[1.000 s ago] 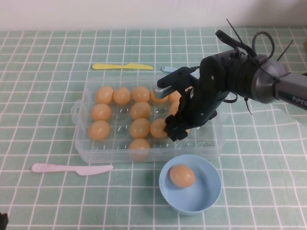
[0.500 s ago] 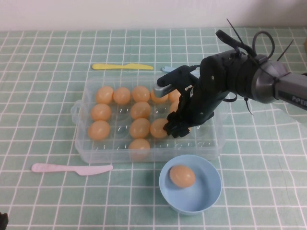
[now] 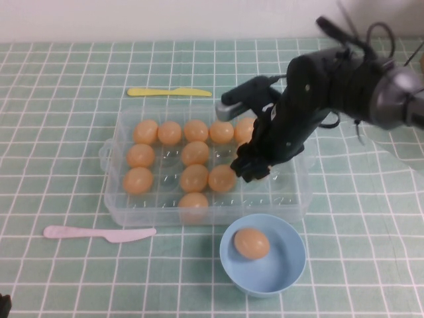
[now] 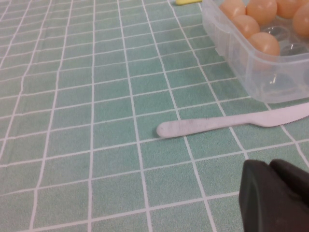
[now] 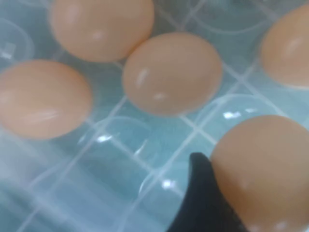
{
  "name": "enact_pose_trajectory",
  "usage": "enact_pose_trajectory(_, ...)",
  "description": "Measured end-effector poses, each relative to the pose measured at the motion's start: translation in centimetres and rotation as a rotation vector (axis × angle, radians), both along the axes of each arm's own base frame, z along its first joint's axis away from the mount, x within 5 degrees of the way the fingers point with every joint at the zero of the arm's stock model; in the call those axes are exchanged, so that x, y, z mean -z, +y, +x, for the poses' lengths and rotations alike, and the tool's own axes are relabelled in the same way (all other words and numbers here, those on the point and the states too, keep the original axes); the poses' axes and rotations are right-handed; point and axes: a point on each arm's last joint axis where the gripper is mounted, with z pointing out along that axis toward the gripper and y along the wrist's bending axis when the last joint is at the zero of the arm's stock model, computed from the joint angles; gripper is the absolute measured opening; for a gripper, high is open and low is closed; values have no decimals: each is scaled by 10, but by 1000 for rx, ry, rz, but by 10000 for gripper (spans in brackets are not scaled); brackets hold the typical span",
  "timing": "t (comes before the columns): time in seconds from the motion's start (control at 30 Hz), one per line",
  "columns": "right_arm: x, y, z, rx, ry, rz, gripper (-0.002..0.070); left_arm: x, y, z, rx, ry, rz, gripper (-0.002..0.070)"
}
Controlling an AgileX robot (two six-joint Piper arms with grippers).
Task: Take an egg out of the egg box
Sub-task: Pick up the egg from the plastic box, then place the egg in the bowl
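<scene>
Eggs fill most of the left and middle wells of the egg box (image 3: pixel 291 192), the clear tray at the centre of the high view, while the wells along its right side look bare. The right gripper (image 3: pixel 255 169) hangs inside that tray, right of centre, and its wrist view shows one dark fingertip (image 5: pixel 203 203) pressed against the side of the egg (image 5: pixel 263 171) at the lower right of that frame. The other finger is out of sight, so whether the grip is closed on the egg cannot be told. To do this well, the robot would want both pads seated around the egg's widest part, then a straight vertical lift clear of the neighbouring eggs. Below the tray, the blue bowl (image 3: pixel 291 275) already holds one egg. The left gripper (image 4: pixel 275 195) sits parked at the bottom left, fingers together and empty, near the pink plastic knife (image 4: pixel 227 123).
</scene>
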Motion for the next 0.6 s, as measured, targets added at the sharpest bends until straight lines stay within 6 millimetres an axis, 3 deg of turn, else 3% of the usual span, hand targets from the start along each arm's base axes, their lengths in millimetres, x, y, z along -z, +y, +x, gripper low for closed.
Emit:
enact_pose_trajectory(0.2,-56,-15,-26,65,12,35,388,0,0,0,0,0,0,-4)
enact_pose_trajectory(0.37,-89,-32,-54,124,89,11,387,0,0,0,0,0,0,-4)
enact_pose_trajectory(0.47,-97,-39,-69,135,97,10,387,0,0,0,0,0,0,-4)
enact_pose_trajectory(0.6,-89,-44,-94,132,147,-17,386,0,0,0,0,0,0,-5)
